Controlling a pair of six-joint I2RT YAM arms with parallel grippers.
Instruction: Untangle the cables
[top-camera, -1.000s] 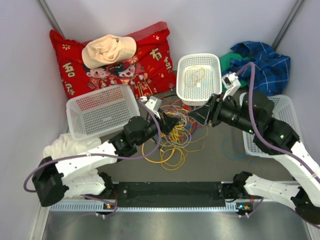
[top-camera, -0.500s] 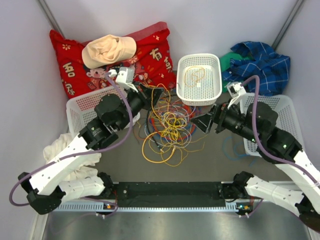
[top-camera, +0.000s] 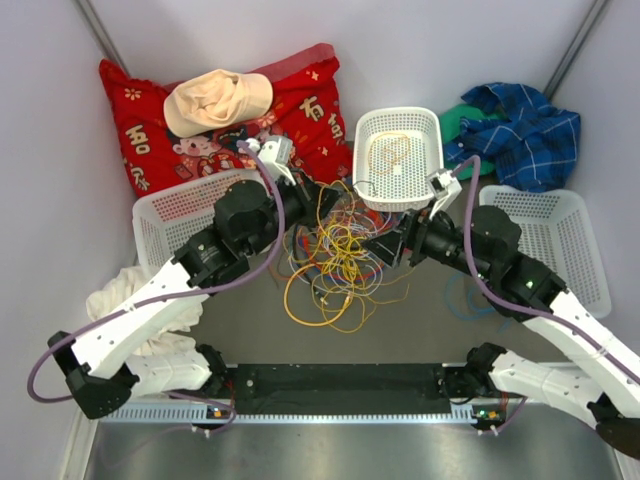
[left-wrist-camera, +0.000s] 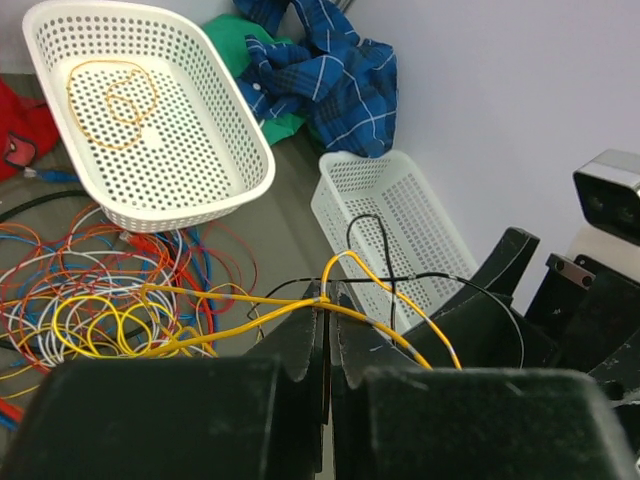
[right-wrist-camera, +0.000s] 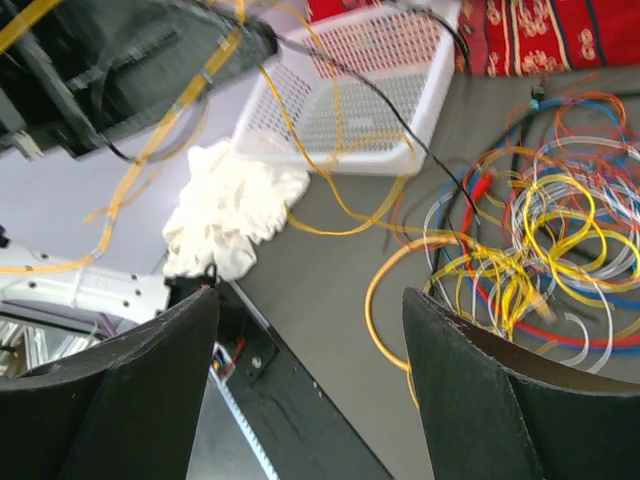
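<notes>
Bare tabletop (top-camera: 410, 335) lies nearside of the cables (top-camera: 335, 262). Left gripper (left-wrist-camera: 326, 300) jaws clench a yellow strand (left-wrist-camera: 338, 258). Right gripper (right-wrist-camera: 308, 296) jaws are released, and we see them closer to the tangle than before.

So the cables (top-camera: 335, 262) are one loose multicolored heap mid-counter (top-camera: 420, 320), mostly yellow loops with red, blue and white mixed in. The left tool (top-camera: 318, 196) is closed at the heap's far-left edge, with yellow strands running up to it. The right tool (top-camera: 383, 246) sits at the heap's right edge. The middle basket (top-camera: 359, 150) beyond the heap holds one small yellowish coil. The left basket (top-camera: 160, 220) is half under the left arm, and the right basket (top-camera: 575, 250) is off to the side. At the back there's a red pillow (top-camera: 140, 120) with a beige cloth (top-camera: 215, 100) on it, plus a plaid shirt (top-camera: 525, 125).
</notes>
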